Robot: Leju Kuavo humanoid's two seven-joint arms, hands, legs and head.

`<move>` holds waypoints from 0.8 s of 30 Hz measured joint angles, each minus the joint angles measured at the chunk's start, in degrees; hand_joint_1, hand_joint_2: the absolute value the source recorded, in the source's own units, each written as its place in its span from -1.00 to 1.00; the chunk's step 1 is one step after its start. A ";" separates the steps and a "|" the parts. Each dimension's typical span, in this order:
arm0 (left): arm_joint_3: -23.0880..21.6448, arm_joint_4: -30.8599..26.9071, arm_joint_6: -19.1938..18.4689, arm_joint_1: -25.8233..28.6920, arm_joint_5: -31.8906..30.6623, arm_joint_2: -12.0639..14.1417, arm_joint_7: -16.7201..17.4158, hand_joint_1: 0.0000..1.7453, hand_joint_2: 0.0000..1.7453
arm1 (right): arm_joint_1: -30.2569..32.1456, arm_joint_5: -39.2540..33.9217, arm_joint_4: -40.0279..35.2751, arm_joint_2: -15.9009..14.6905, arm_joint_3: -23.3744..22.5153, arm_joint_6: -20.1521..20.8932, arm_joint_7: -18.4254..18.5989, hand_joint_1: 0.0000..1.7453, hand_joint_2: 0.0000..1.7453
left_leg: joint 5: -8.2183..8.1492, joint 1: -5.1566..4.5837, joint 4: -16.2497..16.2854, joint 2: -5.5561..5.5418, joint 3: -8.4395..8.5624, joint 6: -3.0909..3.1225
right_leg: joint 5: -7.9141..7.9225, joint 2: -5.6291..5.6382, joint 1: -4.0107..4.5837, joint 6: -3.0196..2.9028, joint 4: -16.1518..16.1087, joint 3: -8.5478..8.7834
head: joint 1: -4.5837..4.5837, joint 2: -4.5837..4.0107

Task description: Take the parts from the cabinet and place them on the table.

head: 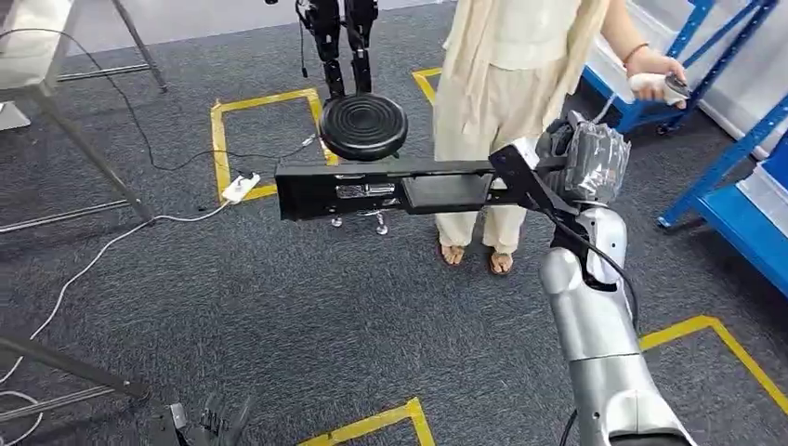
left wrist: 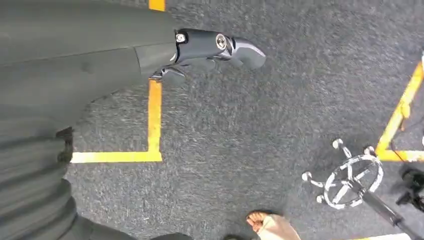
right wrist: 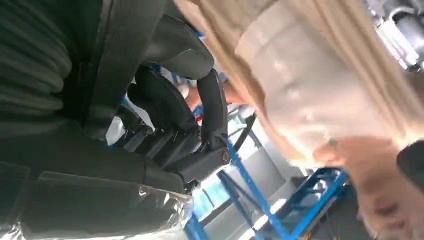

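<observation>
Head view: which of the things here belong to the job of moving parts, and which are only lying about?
Belong to the job:
- long black part, held out level over the carpet
- right hand, holding the part at one end

Only lying about:
- black round stool
- white power strip with its cable
- blue racks
- person standing close, holding a controller

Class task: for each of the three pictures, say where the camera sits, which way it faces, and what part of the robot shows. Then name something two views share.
Head view: high on the body, facing forward and down at carpet; the right arm rises, its robot hand holding a long black part.
Left wrist view: behind the left robot hand, facing the floor.
Right wrist view: behind the right robot hand, facing the person and blue racks.
Shared: head and left wrist views both show the stool base and the person's foot.
</observation>
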 joint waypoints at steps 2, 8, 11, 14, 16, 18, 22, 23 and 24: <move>-0.61 0.00 -0.74 -0.01 -0.28 -0.04 0.44 -1.00 1.00 | 1.38 0.59 -1.42 -1.09 -0.70 0.00 0.50 1.00 1.00 | -0.01 -0.02 0.01 -1.66 0.08 -0.04 | 4.72 2.16 -0.14 0.44 -10.36 4.31 | 0.06 0.00; -1.42 0.00 -1.26 0.57 -1.31 0.00 0.98 -1.00 1.00 | 4.01 1.00 -4.08 -3.34 -2.14 0.28 1.44 1.00 1.00 | -0.56 -0.15 0.76 -1.88 -0.76 -1.42 | 6.32 1.51 -0.82 -2.50 -13.38 6.20 | -0.03 0.00; -2.69 -0.04 -2.23 0.24 -2.78 -0.13 0.89 -1.00 1.00 | 7.09 0.48 -5.29 -5.31 -3.15 -0.24 1.00 1.00 1.00 | -6.58 -0.07 11.34 3.66 -5.54 -2.21 | 5.73 -0.56 -0.19 -3.81 -13.50 7.04 | -0.22 0.00; -3.98 -0.07 -3.80 0.16 -3.17 -0.70 1.62 -1.00 1.00 | 10.97 0.28 -6.54 -6.71 -4.35 -0.85 0.74 1.00 1.00 | -7.84 0.57 17.72 4.28 -9.15 -2.84 | 5.50 -2.80 -0.02 -4.02 -13.46 7.05 | -0.20 0.00; -4.81 -0.41 -3.80 -0.22 -3.06 -0.89 1.53 -1.00 1.00 | 12.47 1.59 -7.71 -6.86 -4.85 -0.92 1.15 1.00 1.00 | -3.56 0.77 9.62 5.05 -4.81 -2.82 | 5.24 -3.81 -0.03 -3.72 -13.43 7.15 | -0.24 0.00; -5.16 -0.94 -3.30 -1.14 -2.49 -1.09 1.09 -1.00 1.00 | 12.46 2.56 -8.30 -6.95 -4.87 -0.52 1.51 1.00 1.00 | -1.55 0.27 0.76 9.43 0.18 -2.12 | 4.93 -4.56 0.26 -3.22 -13.40 7.41 | -0.26 0.00; -5.53 -1.38 -2.62 -1.81 -0.85 -1.29 0.35 -1.00 1.00 | 10.00 3.97 -8.39 -6.97 -4.63 1.85 1.94 1.00 1.00 | -1.24 -0.67 0.50 6.62 -0.08 -0.95 | 4.47 -6.47 0.82 -2.05 -13.35 7.75 | 0.04 0.00; -5.53 -1.49 -2.58 -1.74 -0.52 -1.37 0.22 -1.00 1.00 | 9.37 4.19 -8.37 -6.97 -4.55 2.14 1.99 1.00 1.00 | -0.69 0.12 -0.25 5.99 0.61 -0.23 | 3.90 -5.70 0.87 -1.59 -12.78 7.15 | 0.04 0.00; -5.53 -1.51 -2.56 -1.81 -0.11 -1.46 0.04 -1.00 1.00 | 8.86 4.28 -8.33 -6.93 -4.44 2.23 1.99 1.00 1.00 | -0.65 -0.10 -0.33 5.37 0.67 -0.01 | 3.04 -3.38 0.46 -1.74 -11.32 6.80 | 0.09 0.00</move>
